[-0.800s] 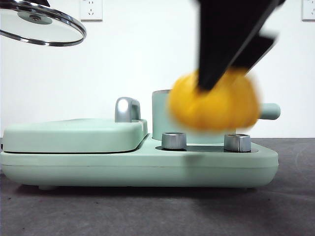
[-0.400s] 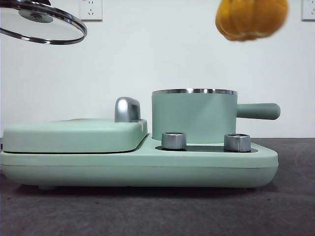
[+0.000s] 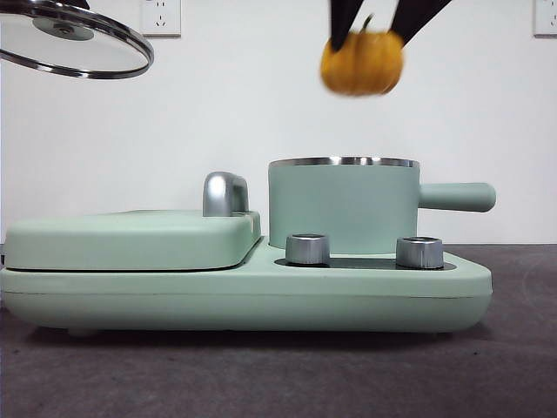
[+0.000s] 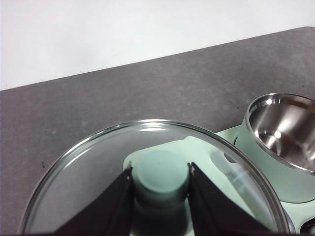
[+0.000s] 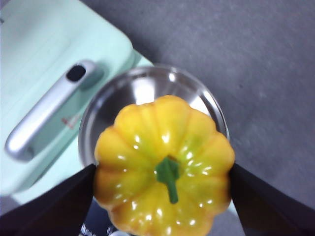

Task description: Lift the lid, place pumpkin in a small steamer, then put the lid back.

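Note:
The clear glass lid (image 3: pixel 74 42) hangs high at the far left of the front view, my left gripper (image 4: pixel 160 179) shut on its mint-green knob (image 4: pixel 161 173). The yellow-orange pumpkin (image 3: pixel 361 63) hangs in the air above the small steamer (image 3: pixel 344 205), held by my right gripper (image 3: pixel 364 26). In the right wrist view the pumpkin (image 5: pixel 164 164) sits between the two jaws, with the steamer's open steel bowl (image 5: pixel 142 91) directly beneath it. The steamer stands open on the right half of the mint-green base, its straight handle (image 3: pixel 455 197) pointing right.
A wide flat mint-green griddle cover (image 3: pixel 130 237) with a chrome handle (image 3: pixel 224 193) fills the left half of the base unit. Two steel dials (image 3: pixel 307 248) sit on the base in front of the pot. Dark grey tabletop (image 3: pixel 278 374) lies all around.
The pumpkin rose from in front of the pot to high above it, then shifted left and slightly down over the pot's opening. The lid has stayed where it was.

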Controlling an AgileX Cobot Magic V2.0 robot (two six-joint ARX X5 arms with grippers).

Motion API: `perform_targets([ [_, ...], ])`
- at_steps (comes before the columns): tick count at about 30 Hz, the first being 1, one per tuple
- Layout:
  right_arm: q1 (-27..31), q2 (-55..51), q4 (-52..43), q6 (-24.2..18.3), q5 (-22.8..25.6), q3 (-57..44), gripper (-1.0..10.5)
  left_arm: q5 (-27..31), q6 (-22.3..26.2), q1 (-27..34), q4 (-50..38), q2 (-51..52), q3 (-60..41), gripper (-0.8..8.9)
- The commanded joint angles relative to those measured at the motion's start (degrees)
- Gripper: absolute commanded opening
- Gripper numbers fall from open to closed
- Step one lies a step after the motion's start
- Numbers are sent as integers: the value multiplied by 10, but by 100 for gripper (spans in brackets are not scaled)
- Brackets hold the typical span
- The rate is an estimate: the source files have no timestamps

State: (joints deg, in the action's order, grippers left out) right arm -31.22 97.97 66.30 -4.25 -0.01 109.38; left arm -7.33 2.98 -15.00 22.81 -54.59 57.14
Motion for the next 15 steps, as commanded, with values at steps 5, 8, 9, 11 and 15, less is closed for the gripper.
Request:
perform_targets([
  [5,-4,89,-21,-23,-4,18,347,1,5,0,-18,0,10,10],
  [8,-4,119,-28,-23,-4,18,347,1,6,0,-18,0,10,10],
  [9,-4,127,-31,-23,-4,18,347,1,6,0,-18,0,10,10],
  [11,-4,141,-34,-23,-4,18,347,1,6,0,-18,0,10,10],
  [15,-4,168,-37,-23,-6,17,347,1,6,0,-19,-1,10,10],
])
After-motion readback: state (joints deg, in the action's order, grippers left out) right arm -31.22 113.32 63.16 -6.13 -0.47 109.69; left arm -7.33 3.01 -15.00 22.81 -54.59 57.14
